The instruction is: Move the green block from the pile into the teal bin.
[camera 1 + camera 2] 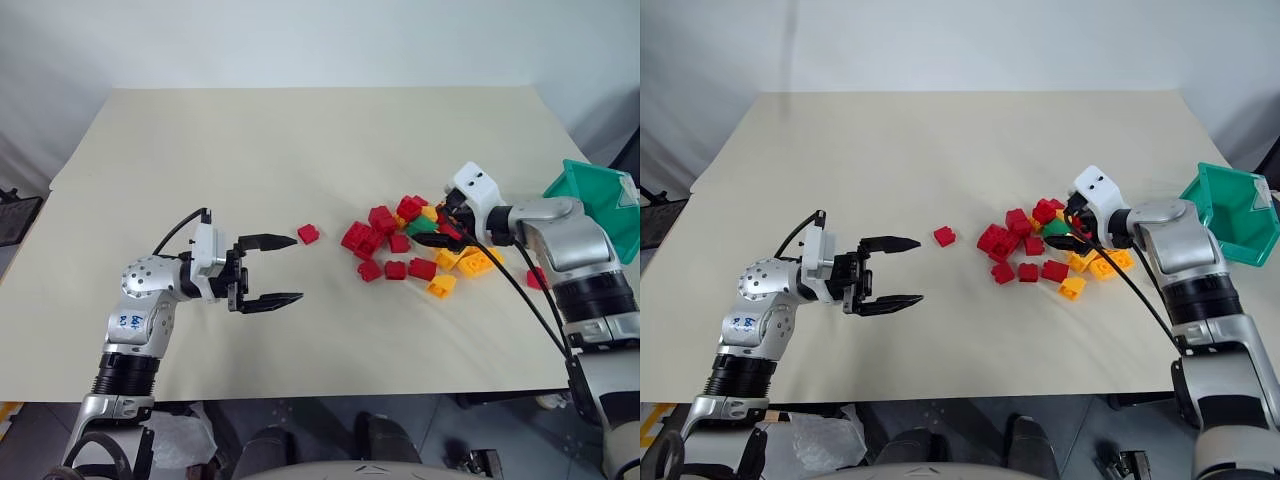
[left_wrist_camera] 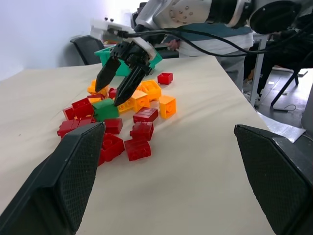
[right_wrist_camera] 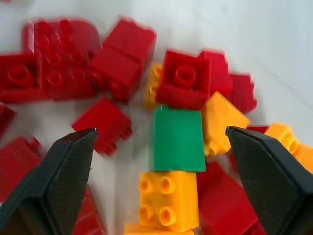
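A: Where did the small bright green plastic brick (image 3: 177,138) lie?

B: In the loose pile of red and yellow-orange studded bricks (image 1: 415,245) on the beige table (image 1: 300,150), touching a red brick and a yellow one, nothing gripping it.

A: And the right gripper (image 2: 117,85)?

B: It hung just above the green brick, its black fingers spread wide and empty. The teal open-topped plastic bin (image 1: 600,205) stood at the table's right edge, apart from the pile.

A: The left gripper (image 1: 275,270)?

B: Wide apart too, empty, pointed toward a lone red brick (image 1: 308,233).
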Robot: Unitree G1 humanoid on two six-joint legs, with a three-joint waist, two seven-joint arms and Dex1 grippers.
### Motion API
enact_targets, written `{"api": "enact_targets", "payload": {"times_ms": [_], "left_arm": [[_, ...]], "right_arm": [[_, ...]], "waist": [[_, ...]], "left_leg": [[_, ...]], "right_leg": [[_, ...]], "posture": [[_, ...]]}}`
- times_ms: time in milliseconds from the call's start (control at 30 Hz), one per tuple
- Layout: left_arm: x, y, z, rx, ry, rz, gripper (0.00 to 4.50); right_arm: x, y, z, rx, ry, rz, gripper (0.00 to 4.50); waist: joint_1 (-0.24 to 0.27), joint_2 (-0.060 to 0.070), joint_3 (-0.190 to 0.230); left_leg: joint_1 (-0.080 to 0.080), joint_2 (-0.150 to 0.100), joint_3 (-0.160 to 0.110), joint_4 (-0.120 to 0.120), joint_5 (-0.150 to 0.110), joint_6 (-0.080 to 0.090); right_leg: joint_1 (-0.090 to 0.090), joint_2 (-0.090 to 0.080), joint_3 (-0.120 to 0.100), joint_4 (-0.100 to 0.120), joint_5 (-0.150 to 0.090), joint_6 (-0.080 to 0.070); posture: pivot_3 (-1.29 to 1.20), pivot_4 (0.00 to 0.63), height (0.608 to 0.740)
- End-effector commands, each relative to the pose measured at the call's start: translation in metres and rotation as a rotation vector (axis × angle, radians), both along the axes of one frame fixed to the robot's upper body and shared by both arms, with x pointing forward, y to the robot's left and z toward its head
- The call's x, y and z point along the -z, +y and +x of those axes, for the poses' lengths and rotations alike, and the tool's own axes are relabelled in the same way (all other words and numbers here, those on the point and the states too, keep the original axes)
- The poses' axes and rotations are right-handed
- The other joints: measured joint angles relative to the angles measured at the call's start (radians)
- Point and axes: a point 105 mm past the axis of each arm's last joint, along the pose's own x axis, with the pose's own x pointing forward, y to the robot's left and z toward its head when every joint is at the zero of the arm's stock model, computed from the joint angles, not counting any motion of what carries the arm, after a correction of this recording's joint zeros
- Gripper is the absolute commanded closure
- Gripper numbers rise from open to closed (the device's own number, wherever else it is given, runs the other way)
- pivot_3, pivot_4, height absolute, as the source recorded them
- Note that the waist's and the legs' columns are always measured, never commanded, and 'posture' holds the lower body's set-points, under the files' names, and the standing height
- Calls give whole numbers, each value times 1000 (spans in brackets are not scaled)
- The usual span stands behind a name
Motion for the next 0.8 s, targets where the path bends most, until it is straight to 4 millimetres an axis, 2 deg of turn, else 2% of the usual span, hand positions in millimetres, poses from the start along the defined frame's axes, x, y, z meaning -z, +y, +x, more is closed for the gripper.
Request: {"api": "enact_targets", "payload": {"times_ms": [33, 200, 300, 467, 600, 700, 800], "left_arm": [[-5, 3, -3, -15, -35, -18, 0], [-4, 3, -5, -24, -33, -21, 0], [-4, 3, -5, -28, -34, -22, 0], [-6, 3, -4, -26, -36, -18, 0], [-6, -1, 15, -113, -21, 30, 0], [-8, -6, 19, -120, -37, 54, 0], [-13, -12, 21, -105, -41, 94, 0]], "right_arm": [[-3, -4, -1, -53, 10, -60, 66], [10, -1, -4, -95, 86, -74, 66], [14, 6, 1, -98, 89, -51, 66], [10, 18, 11, -101, 59, -12, 66], [7, 22, 18, -88, 46, -4, 66], [8, 20, 19, -84, 52, -15, 66], [9, 20, 18, -91, 55, -25, 662]], "waist": [[0, 0, 0], [1, 0, 0], [-1, 0, 0], [-17, 0, 0], [-20, 0, 0], [-21, 0, 0], [-22, 0, 0]], "left_leg": [[0, 0, 0, 0, 0, 0], [0, 0, 0, 0, 0, -1], [0, 0, 1, 0, 0, -1], [1, 1, 1, 0, 0, -1], [0, 1, 1, 0, 0, -1], [0, 1, 1, 1, 0, -1], [0, 1, 1, 0, 0, -2]], "right_leg": [[0, 0, 0, 0, 0, 0], [0, 0, -1, 0, 0, 0], [0, 0, -1, 0, 0, 0], [0, 0, -2, 1, 0, 0], [0, -1, -2, 2, 0, 0], [0, -1, -2, 2, 0, 0], [-1, -1, -3, 2, 0, 0]], "posture": [[0, 150, 740], [0, 150, 740], [0, 150, 740], [0, 150, 740], [0, 150, 740], [0, 150, 740], [0, 150, 740]]}}
